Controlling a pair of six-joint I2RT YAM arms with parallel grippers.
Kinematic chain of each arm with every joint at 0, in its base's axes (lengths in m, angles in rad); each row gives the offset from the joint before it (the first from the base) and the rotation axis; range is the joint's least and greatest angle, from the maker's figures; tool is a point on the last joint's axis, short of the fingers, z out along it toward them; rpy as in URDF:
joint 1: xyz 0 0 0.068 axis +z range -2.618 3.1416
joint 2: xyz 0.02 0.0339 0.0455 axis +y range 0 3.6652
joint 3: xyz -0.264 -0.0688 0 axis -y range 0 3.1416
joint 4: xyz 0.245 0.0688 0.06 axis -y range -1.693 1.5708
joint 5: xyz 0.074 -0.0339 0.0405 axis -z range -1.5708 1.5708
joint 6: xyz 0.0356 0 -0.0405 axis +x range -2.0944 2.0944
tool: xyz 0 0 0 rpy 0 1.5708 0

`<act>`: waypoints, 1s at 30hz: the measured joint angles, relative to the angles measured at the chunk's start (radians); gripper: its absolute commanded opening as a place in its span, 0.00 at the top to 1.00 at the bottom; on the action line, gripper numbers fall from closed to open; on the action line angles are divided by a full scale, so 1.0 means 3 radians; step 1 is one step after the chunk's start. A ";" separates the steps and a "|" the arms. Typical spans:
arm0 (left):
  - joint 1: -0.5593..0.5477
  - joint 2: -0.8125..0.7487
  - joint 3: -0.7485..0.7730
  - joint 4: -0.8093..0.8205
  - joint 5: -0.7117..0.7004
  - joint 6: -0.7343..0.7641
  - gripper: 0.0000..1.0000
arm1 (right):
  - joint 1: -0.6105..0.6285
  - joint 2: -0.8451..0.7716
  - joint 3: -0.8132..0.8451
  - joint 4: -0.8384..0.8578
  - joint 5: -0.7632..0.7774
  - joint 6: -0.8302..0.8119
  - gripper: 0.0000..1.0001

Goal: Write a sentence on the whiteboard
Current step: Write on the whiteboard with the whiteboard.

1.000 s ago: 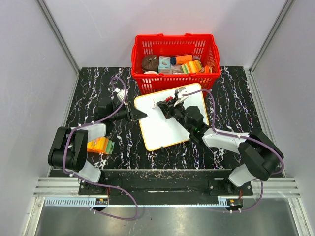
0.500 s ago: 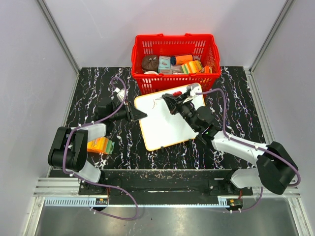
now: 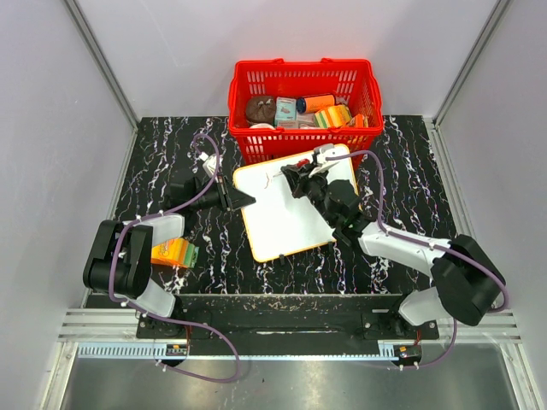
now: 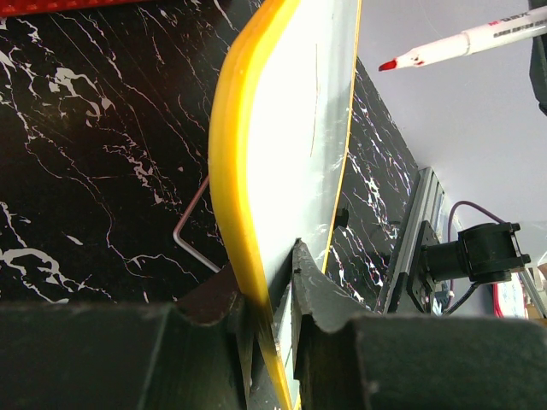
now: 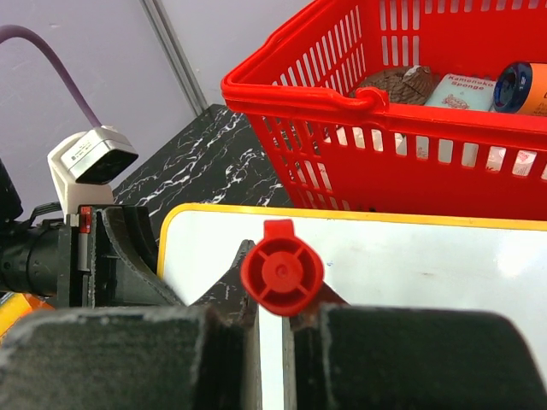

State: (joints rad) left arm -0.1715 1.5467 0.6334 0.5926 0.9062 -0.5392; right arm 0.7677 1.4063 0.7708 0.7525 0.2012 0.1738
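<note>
One flat white orange-rimmed whiteboard [image 3: 286,222] sits on the black marbled table [image 3: 162,154] before one red plastic basket [image 3: 303,66]. The left gripper [image 3: 242,199] pinches its left rim. The right gripper [image 3: 299,178] clamps one red-tipped white marker [image 4: 461,41], tip off the board. Pressing hard could skid the board loose and skew its single red stroke [image 4: 314,94].

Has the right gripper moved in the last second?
Yes. The right gripper has shifted slightly up the whiteboard, toward the basket.
</note>
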 measured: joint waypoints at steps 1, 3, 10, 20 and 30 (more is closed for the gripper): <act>0.0000 0.0000 0.0000 0.0000 0.0000 0.0000 1.00 | 0.0000 0.0018 0.0009 0.0000 0.0003 0.0000 1.00; 0.0000 0.0000 0.0001 -0.0001 0.0000 0.0000 1.00 | 0.0000 0.0069 0.0042 0.0000 0.0005 0.0000 1.00; -0.0005 0.0000 0.0008 -0.0003 0.0000 0.0001 1.00 | 0.0000 0.0193 0.0094 -0.0025 0.0065 -0.0001 1.00; -0.0017 0.0001 0.0027 -0.0028 -0.0003 0.0025 1.00 | 0.0000 0.0256 0.0099 -0.0058 0.0088 0.0001 1.00; -0.0018 0.0006 0.0042 -0.0058 -0.0005 0.0028 1.00 | 0.0000 0.0282 0.0128 -0.0062 0.0058 0.0024 1.00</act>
State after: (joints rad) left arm -0.1768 1.5486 0.6460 0.5751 0.9047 -0.5308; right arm 0.7677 1.4910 0.8093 0.7338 0.2188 0.1810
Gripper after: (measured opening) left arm 0.210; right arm 0.099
